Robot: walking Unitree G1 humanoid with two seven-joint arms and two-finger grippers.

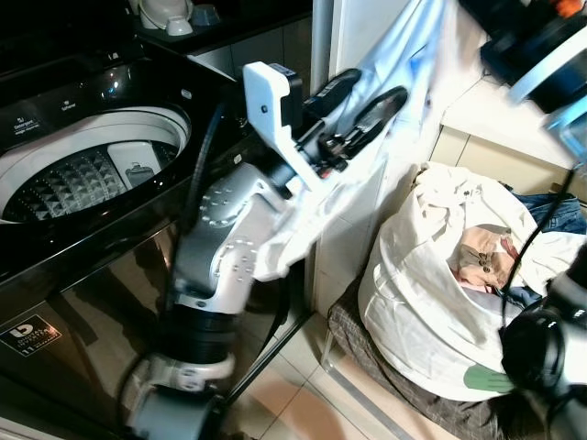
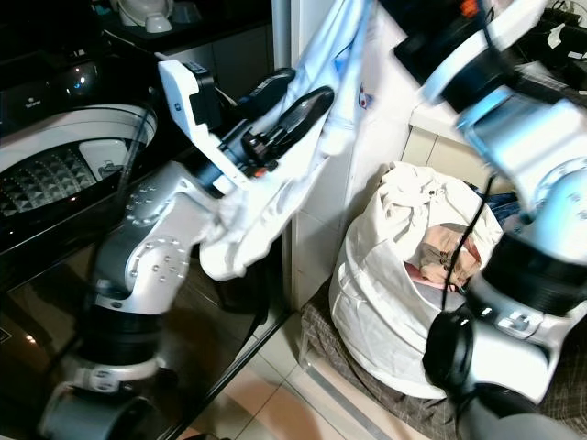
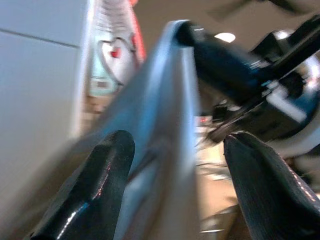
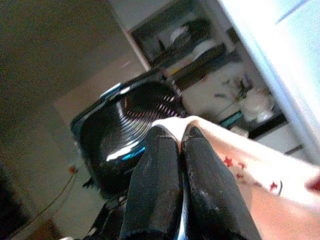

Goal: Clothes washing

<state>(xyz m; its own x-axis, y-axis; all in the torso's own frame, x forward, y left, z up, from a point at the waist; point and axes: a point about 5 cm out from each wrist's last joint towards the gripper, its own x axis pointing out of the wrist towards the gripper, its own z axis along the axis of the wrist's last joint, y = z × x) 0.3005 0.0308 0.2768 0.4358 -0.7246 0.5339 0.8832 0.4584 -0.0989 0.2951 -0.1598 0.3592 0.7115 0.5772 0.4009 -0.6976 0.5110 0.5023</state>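
Clothes are the job, and the one in hand is a pale white garment (image 1: 404, 82), hanging stretched between my two arms above the gap that separates washer from basket.

Nearest me, the left gripper (image 1: 353, 105) reaches up toward one o'clock with its black fingers apart; in the left wrist view the cloth runs between the two pads (image 3: 100, 165) without either pressing it, so this side has no grip yet. The lower hem drapes over my left forearm.

Higher up, at about twelve o'clock, the right gripper (image 4: 172, 150) has its fingers pressed together on a fold of the same cloth, which carries small red marks there.

At four o'clock sits the white laundry basket (image 1: 413, 302), more clothes heaped inside. At ten o'clock the washing machine (image 1: 83, 174) stands with its lid up and its drum bare.

My judgement: the step is carrying this piece over to the drum. I should close the left fingers on the cloth first, then swing both arms toward ten o'clock together, keeping the hem off the machine's rim and clear of my elbow, and release only once the bulk hangs over the opening.
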